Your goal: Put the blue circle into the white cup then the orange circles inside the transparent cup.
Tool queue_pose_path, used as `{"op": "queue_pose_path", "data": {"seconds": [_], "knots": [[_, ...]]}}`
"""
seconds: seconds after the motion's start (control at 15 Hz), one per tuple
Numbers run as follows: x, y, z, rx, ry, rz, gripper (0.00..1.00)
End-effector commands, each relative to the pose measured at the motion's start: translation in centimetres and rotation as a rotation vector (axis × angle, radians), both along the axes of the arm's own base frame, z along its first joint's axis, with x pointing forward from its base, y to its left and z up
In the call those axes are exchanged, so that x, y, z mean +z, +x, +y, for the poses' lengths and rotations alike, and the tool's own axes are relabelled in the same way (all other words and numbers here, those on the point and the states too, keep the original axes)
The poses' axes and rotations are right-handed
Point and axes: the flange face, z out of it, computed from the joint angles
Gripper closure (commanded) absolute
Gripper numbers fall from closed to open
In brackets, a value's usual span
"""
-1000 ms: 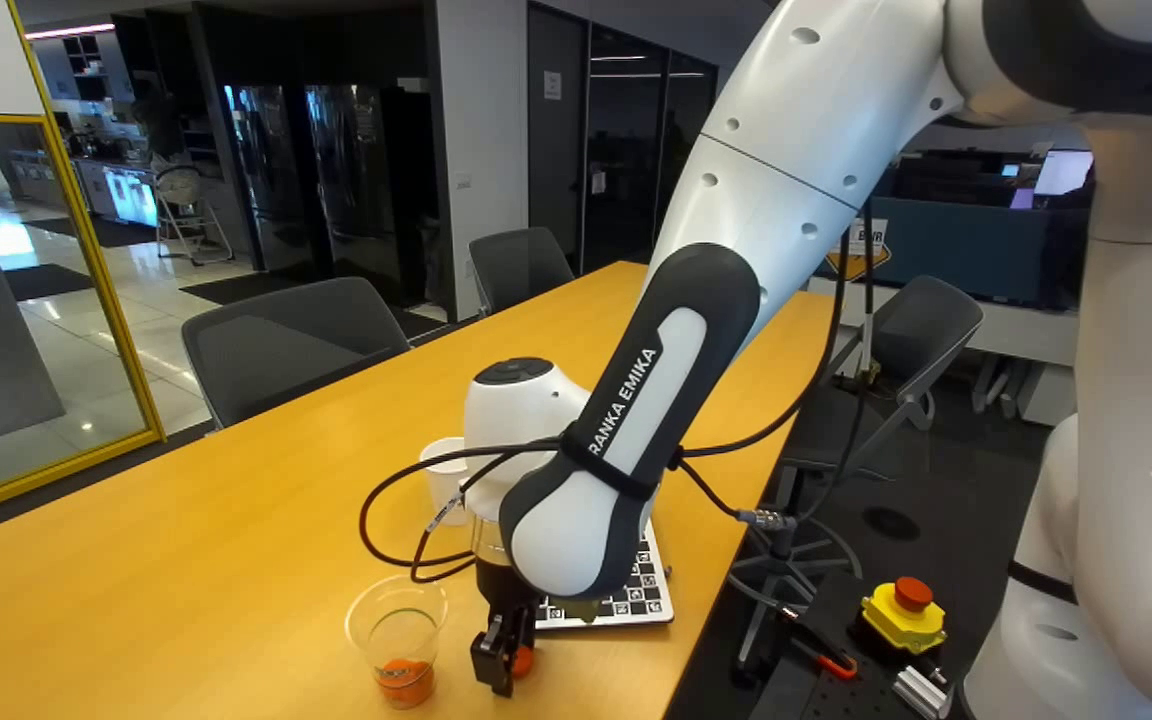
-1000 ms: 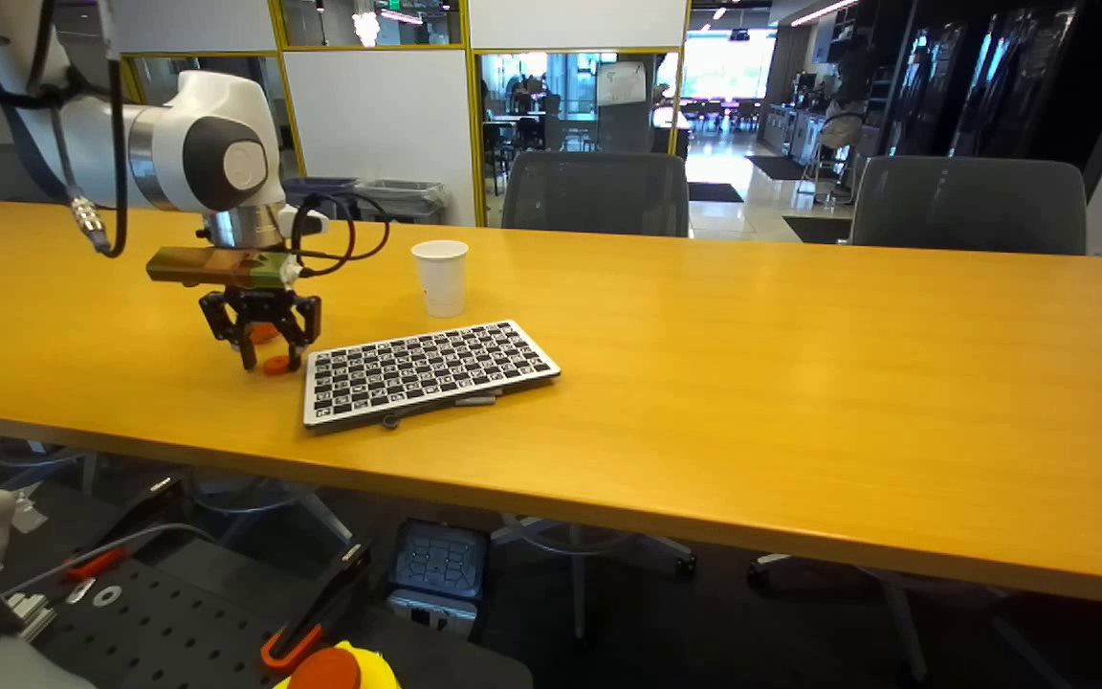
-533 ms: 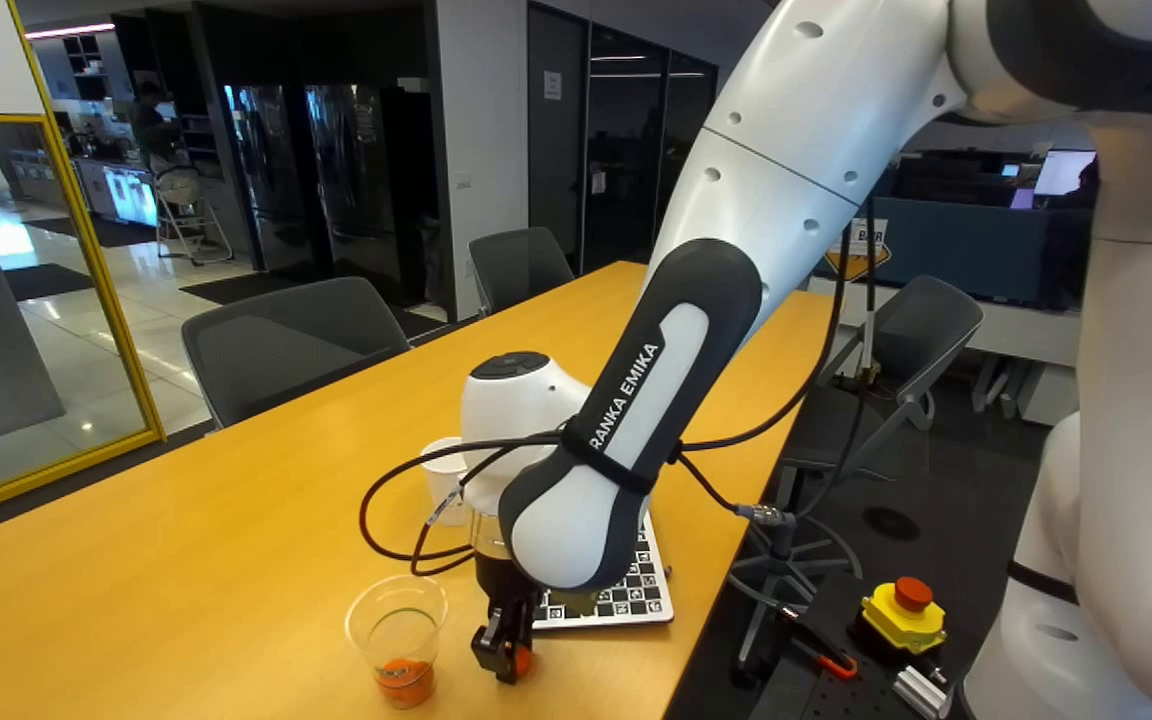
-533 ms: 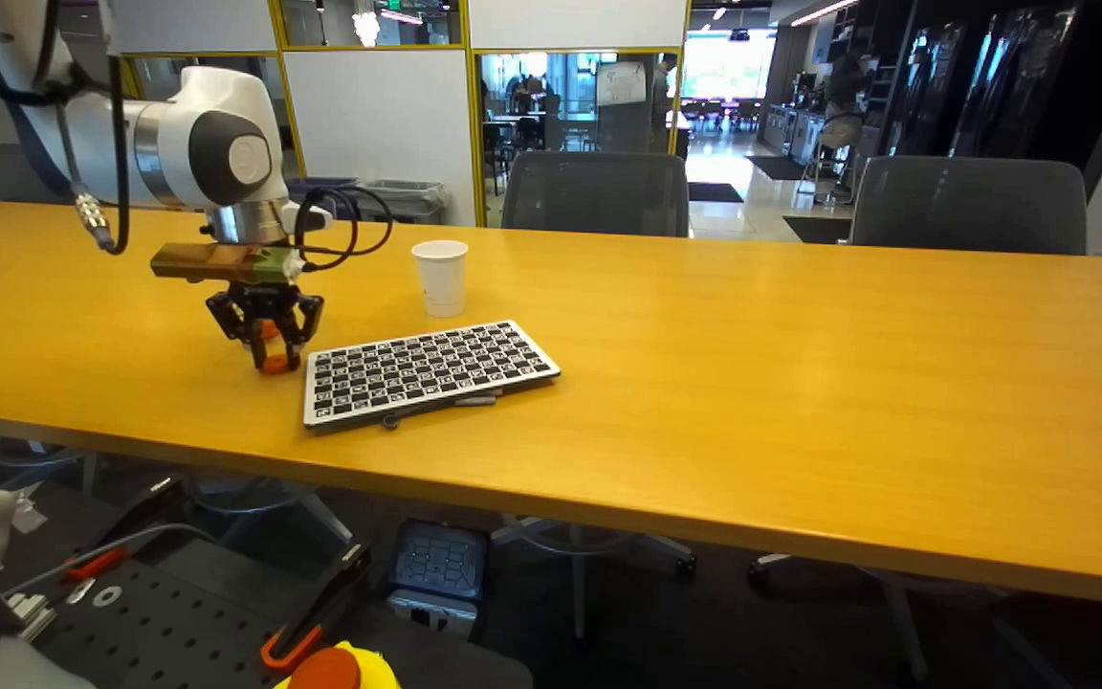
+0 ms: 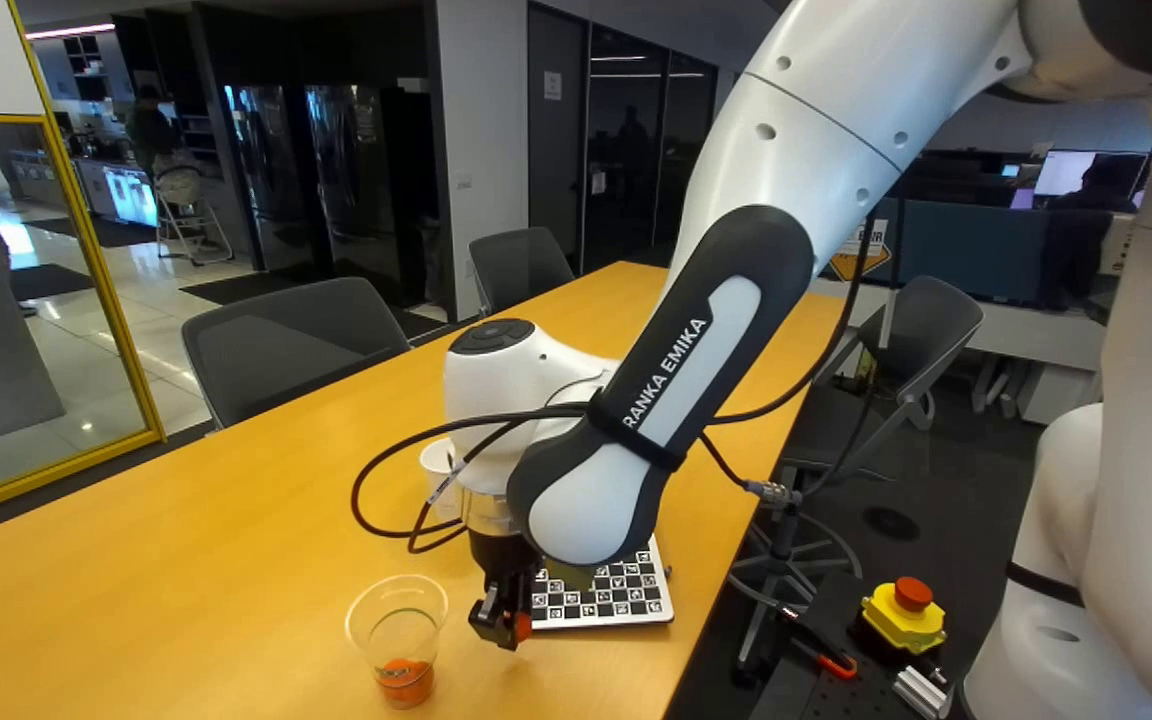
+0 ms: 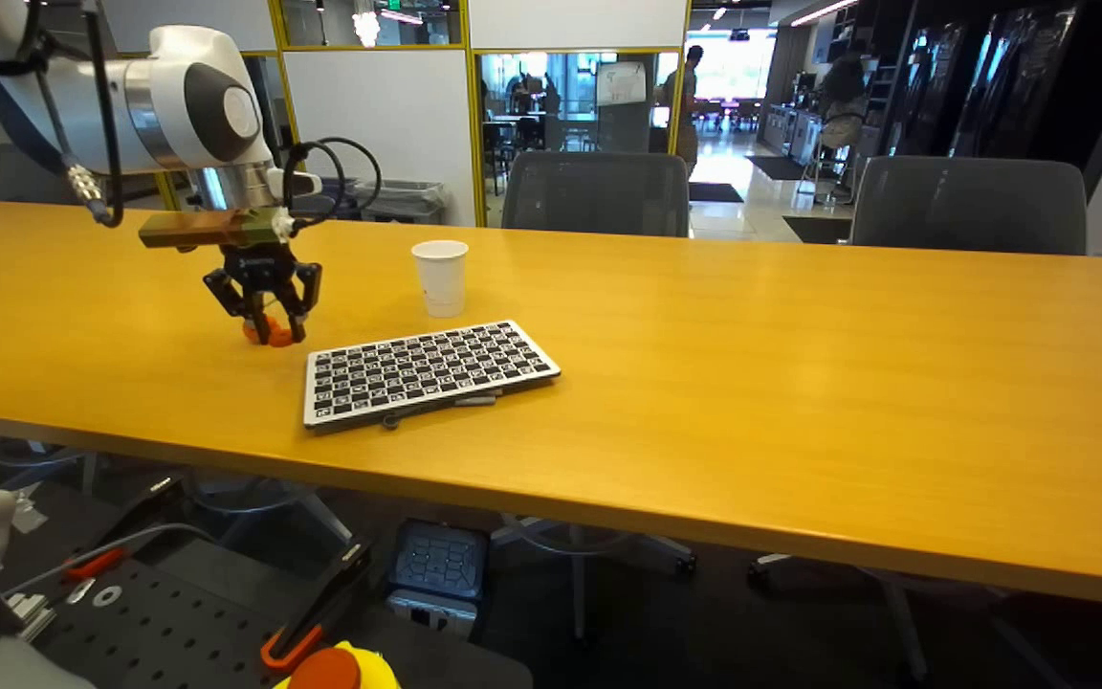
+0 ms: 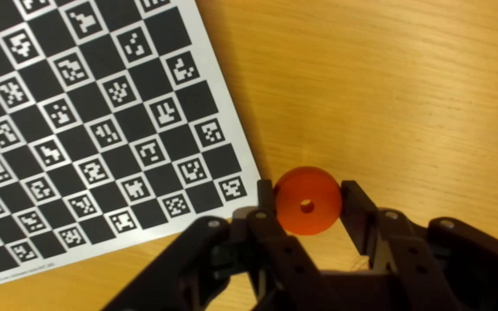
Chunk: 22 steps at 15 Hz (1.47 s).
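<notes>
The hand (image 6: 279, 331) is clamped on an orange circle (image 7: 308, 188), fingers (image 7: 358, 214) pressing both sides, over the counter (image 6: 800, 383). In the wrist view a checkered board (image 7: 102, 129) has its edge just beside one finger; past the other finger stretches bare counter. In an exterior view the counter's near edge runs close to the board's corner, while a broad bare stretch lies beyond the board. The transparent cup (image 5: 396, 640) stands upright near the hand, orange circles (image 5: 406, 685) in its bottom, their number unclear. The white cup (image 6: 441, 279) stands upright on the board's far side, its contents hidden.
</notes>
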Motion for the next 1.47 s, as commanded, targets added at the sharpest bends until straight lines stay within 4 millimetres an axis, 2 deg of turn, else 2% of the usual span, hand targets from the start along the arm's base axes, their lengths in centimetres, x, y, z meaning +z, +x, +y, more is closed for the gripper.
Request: {"op": "queue_pose_path", "data": {"seconds": [0.0,0.2,0.73,1.07,1.4], "knots": [[3.9,-0.1,0.4,-0.001,-0.016,-0.073,0.75],[5.6,0.3,1.0,0.019,0.003,-0.126,0.75],[8.6,1.1,3.7,0.081,0.002,-0.191,0.75],[9.4,1.1,5.4,0.152,-0.007,-0.228,0.75],[9.5,0.9,7.2,0.227,0.027,-0.233,0.75]]}}
